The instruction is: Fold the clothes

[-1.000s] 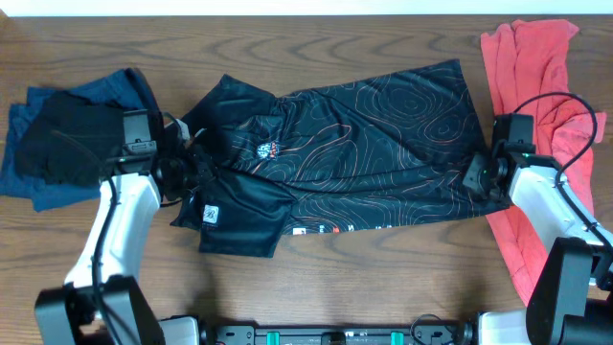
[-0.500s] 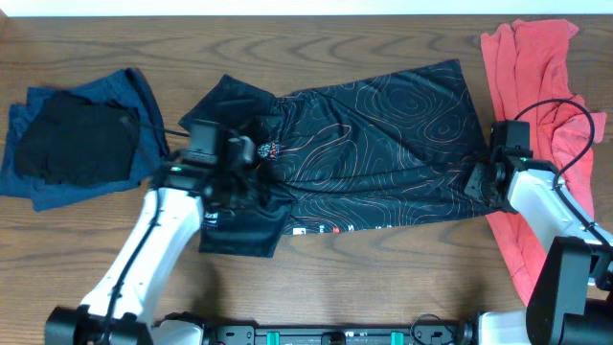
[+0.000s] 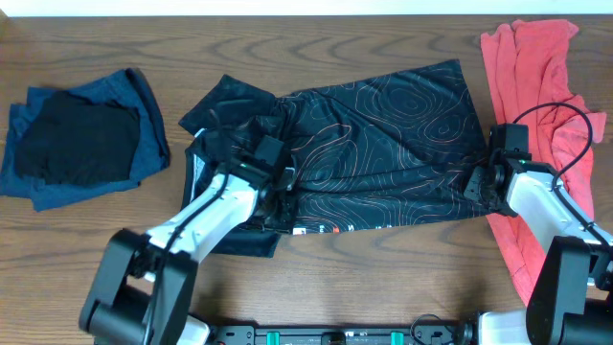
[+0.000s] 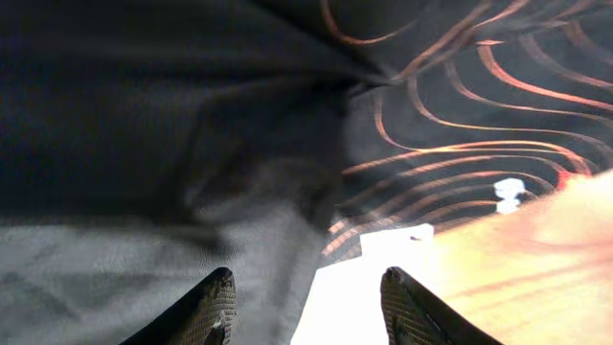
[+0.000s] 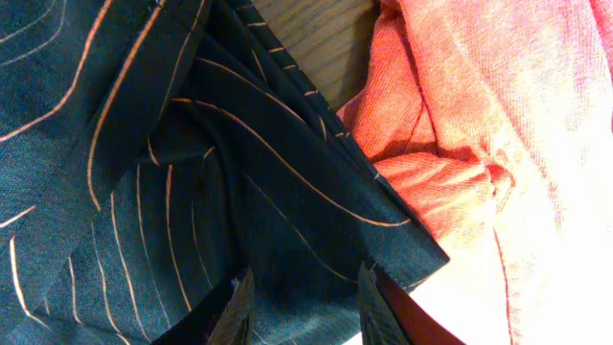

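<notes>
Left arm [image 3: 215, 206] has swung from the jersey [image 3: 383, 134] sleeve to mid-chest. Jersey lies spread mid-tabletop [image 3: 335, 38], with the coral garment [image 3: 536, 67] touching its right hem. That hem is under the parted right fingers [image 5: 375, 297]. The left fingers [image 4: 206, 311] are half apart at bunched cloth; grip unclear.
</notes>
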### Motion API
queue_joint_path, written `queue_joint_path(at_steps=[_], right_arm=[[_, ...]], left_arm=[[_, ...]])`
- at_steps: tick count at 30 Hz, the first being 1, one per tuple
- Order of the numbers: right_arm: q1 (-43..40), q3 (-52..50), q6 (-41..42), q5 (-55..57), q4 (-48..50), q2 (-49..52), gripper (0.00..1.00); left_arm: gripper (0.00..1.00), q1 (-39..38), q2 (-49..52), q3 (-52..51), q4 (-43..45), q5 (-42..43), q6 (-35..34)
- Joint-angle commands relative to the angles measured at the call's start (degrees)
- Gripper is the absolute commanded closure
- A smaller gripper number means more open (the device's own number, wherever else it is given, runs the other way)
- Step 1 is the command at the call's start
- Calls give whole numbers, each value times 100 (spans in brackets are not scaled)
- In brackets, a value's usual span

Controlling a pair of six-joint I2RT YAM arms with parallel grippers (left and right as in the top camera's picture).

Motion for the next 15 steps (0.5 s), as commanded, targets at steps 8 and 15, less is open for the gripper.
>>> queue_joint_path(at_steps=[8,15], right_arm=[[42,-35,79,61,2,37,65],[42,-35,76,61,-2,37,65]], left_arm=[[86,-13,195,-35,398,-328,98],[94,-9,114,20,337,-782,96]])
